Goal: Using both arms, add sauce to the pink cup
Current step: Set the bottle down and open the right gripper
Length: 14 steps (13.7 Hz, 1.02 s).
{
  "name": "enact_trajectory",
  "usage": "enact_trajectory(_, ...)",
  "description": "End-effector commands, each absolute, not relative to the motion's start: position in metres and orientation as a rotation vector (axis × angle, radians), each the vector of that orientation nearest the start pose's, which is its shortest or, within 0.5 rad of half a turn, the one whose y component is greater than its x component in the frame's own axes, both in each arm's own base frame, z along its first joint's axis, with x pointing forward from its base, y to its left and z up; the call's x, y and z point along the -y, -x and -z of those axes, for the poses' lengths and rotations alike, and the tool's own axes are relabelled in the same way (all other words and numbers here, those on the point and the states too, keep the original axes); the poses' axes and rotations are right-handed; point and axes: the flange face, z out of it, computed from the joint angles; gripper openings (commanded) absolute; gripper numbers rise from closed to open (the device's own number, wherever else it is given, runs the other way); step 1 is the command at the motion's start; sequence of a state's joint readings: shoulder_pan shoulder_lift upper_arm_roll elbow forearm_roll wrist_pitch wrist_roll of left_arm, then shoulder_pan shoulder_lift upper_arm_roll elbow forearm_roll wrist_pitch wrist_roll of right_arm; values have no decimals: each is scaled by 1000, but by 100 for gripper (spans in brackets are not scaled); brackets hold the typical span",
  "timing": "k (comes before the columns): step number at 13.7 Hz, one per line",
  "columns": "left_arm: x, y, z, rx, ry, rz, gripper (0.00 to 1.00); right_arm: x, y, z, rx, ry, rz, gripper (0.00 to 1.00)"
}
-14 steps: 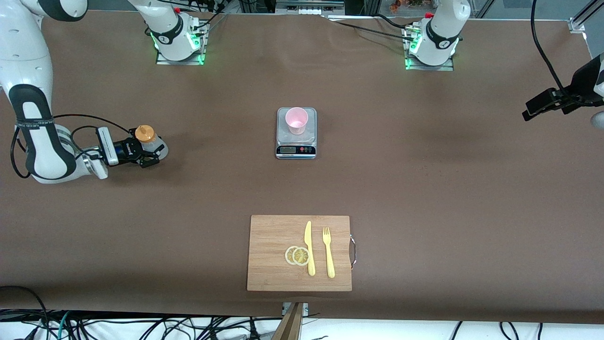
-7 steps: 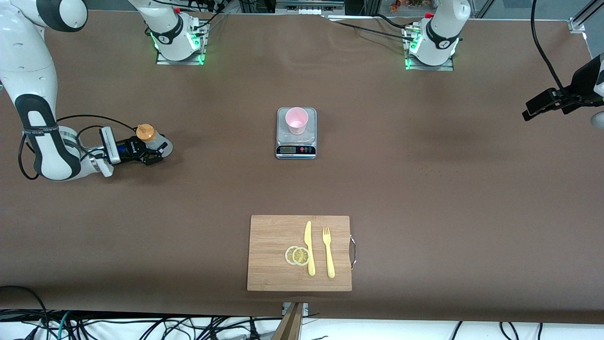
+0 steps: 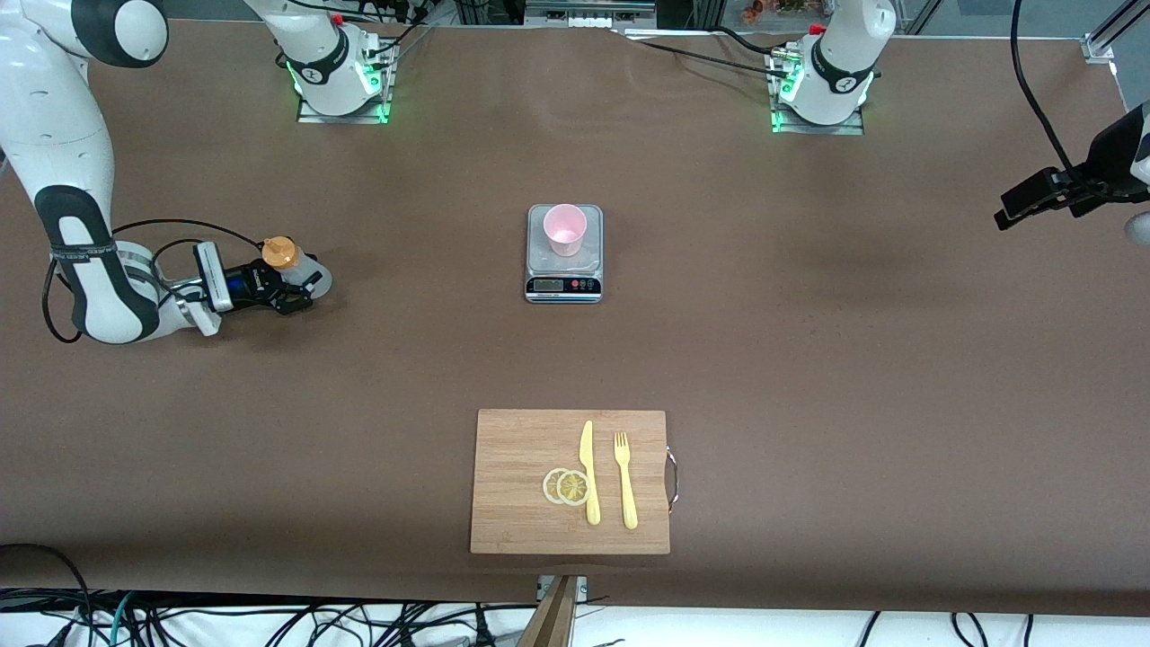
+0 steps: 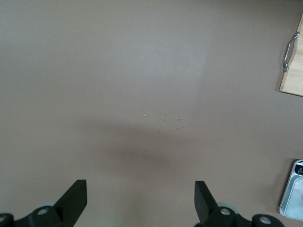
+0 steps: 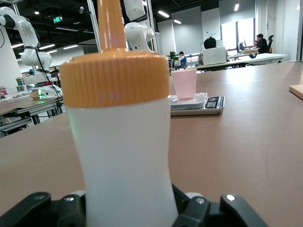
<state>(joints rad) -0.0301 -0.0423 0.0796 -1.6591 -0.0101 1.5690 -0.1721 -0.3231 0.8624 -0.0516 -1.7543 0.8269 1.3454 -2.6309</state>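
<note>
We note the right gripper [image 3: 301, 289] low at the right arm's end of the table, fingers on either side of the sauce bottle [image 3: 296, 267]. The bottle stands upright on the table; in the right wrist view its whitish body [image 5: 124, 161] fills the space between the fingers, orange cap on top. Whether the fingers press it or have just let go, we cannot tell.

Compared with a second ago, the right arm's forearm has drawn nearer the middle of the table, and the gripper and bottle have shifted a little toward the middle and sit lower; the bottle now looks set down on the surface.

The pink cup [image 3: 565, 229] stands unchanged on the small kitchen scale [image 3: 563, 286] at the middle of the table, well apart from the bottle. In the right wrist view the cup [image 5: 184, 83] shows past the bottle on the scale.

The left gripper [image 3: 1033, 199] waits high over the left arm's end of the table, unmoved, its fingers [image 4: 75, 201] spread wide and holding nothing.

The cutting board [image 3: 512, 449] nearer the front camera carries two lemon slices [image 3: 567, 486], a yellow knife [image 3: 588, 472] and a yellow fork [image 3: 625, 481], all as before.
</note>
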Motion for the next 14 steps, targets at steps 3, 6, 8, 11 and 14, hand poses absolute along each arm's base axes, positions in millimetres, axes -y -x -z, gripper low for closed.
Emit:
enact_trajectory(3, -28, -536, -610, 330, 3152, -85, 100, 105, -515, -90, 1403, 1087, 773, 100)
enact_trajectory(6, -28, -536, -610, 330, 3153, -90, 100, 107, -517, -92, 1410, 1090, 776, 100)
enact_trajectory(8, -28, -536, -610, 330, 3153, -90, 100, 116, -521, -96, 1414, 1109, 783, 100)
enact_trajectory(11, -27, -535, -610, 325, 3154, -88, 100, 138, -525, -102, 1442, 1135, 790, 100)
enact_trajectory(14, -27, -535, -610, 328, 3154, -88, 100, 162, -524, -107, 1455, 1174, 785, 100)
